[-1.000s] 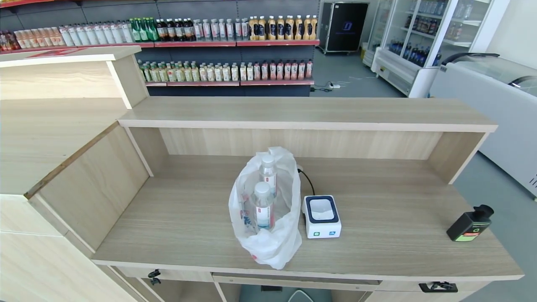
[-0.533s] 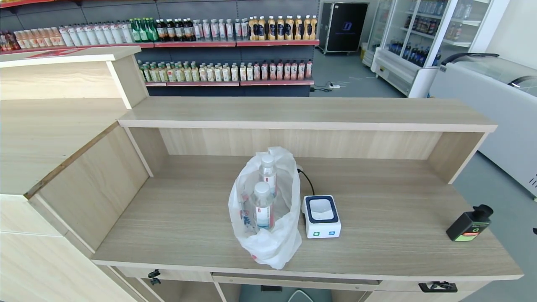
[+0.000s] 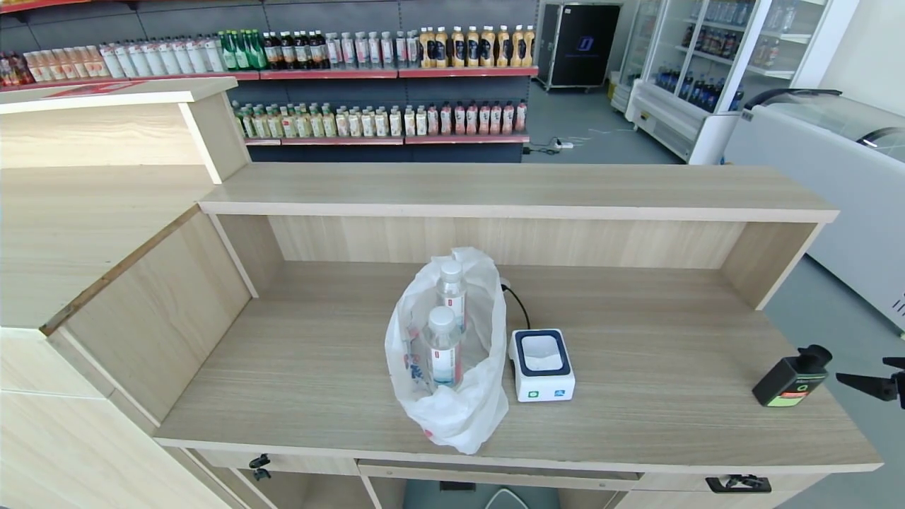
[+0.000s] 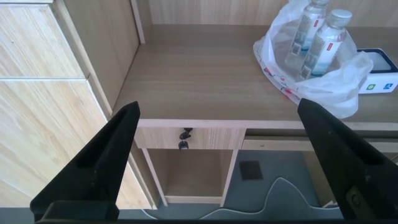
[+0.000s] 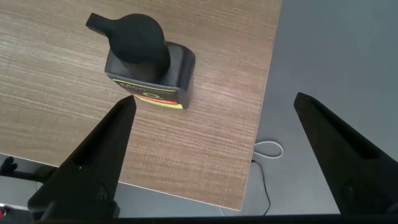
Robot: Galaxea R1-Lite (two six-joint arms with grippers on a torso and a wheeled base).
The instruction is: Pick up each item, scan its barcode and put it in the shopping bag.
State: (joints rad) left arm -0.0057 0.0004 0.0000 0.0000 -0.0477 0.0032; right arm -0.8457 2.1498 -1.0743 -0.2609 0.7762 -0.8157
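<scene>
My right gripper [image 3: 864, 372], wide open and empty, hangs just off the right end of the counter [image 3: 672, 339], and the black bottle [image 3: 790, 378] stands upright on that end, just left of it, nearest this arm.

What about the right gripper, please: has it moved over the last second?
Yes. The right gripper has come in from the right edge, toward the black bottle.
</scene>
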